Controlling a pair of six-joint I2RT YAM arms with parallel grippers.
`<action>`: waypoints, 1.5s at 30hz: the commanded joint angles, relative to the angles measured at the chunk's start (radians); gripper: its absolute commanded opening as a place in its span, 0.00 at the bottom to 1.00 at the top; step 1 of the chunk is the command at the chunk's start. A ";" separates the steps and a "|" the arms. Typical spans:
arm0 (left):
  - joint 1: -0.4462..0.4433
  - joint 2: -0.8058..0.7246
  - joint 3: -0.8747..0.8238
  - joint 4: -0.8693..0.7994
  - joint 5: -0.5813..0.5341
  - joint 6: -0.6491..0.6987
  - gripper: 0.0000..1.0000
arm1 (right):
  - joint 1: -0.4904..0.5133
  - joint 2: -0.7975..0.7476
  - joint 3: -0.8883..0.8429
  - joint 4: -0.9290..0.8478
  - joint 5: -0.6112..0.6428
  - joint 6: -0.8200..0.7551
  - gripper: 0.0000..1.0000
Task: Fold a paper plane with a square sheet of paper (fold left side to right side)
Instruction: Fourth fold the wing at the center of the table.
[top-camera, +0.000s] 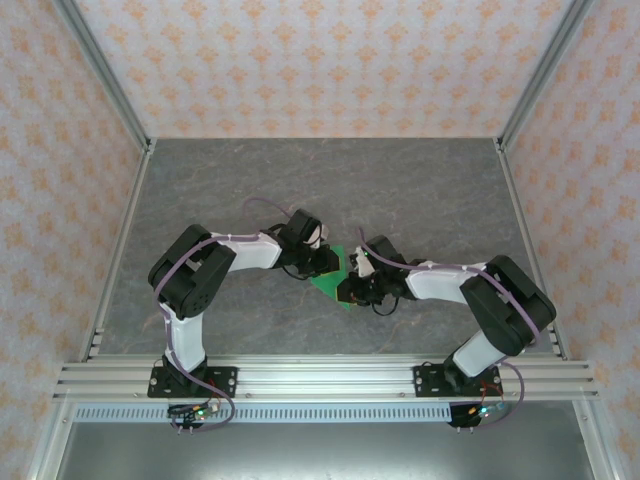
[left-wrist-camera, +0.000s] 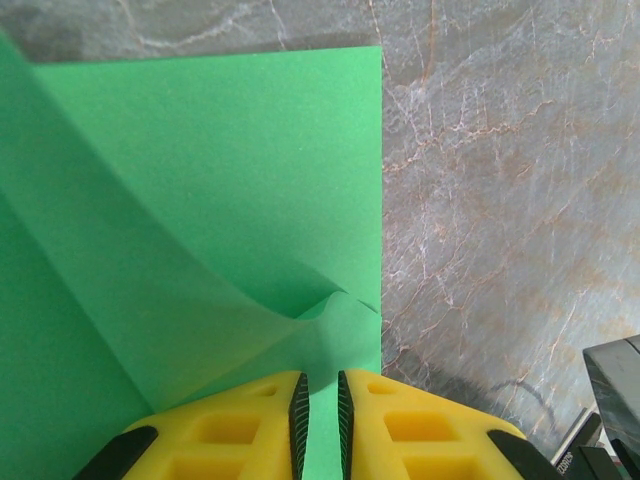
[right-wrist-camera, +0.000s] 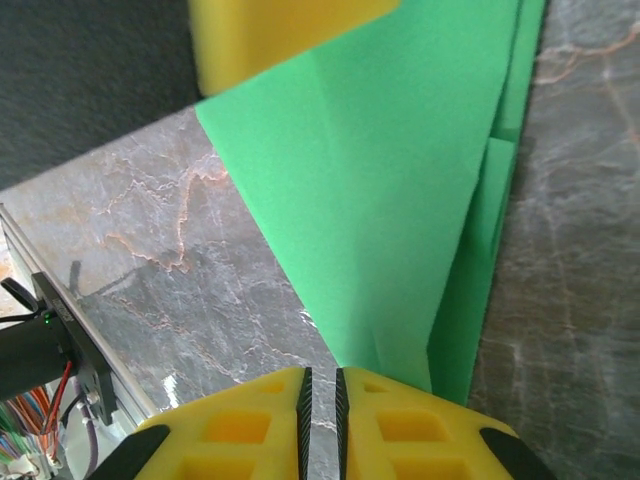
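The left end effector (left-wrist-camera: 320, 388) is being presented with its yellow fingers drawn almost together, and the square sheet of paper (left-wrist-camera: 200, 170) is seen beneath the narrow gap between them. The green sheet is being supported at the middle of the grey marbled surface (left-wrist-camera: 500, 200), between the two arms, with one flap being held up in a curve above the flat layer beneath. The right end effector (right-wrist-camera: 320, 382) is being held with its fingers nearly closed at a pointed corner of the raised flap; whether that corner is being gripped cannot be told.
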 joint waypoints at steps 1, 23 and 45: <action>-0.009 0.014 -0.042 -0.089 -0.059 0.005 0.19 | 0.009 0.006 -0.018 -0.061 0.047 -0.027 0.18; -0.009 0.015 -0.038 -0.096 -0.065 0.006 0.19 | 0.022 0.000 -0.059 -0.175 0.055 -0.030 0.16; -0.009 0.021 -0.027 -0.094 -0.060 0.004 0.19 | 0.036 -0.370 -0.089 -0.345 0.114 0.054 0.05</action>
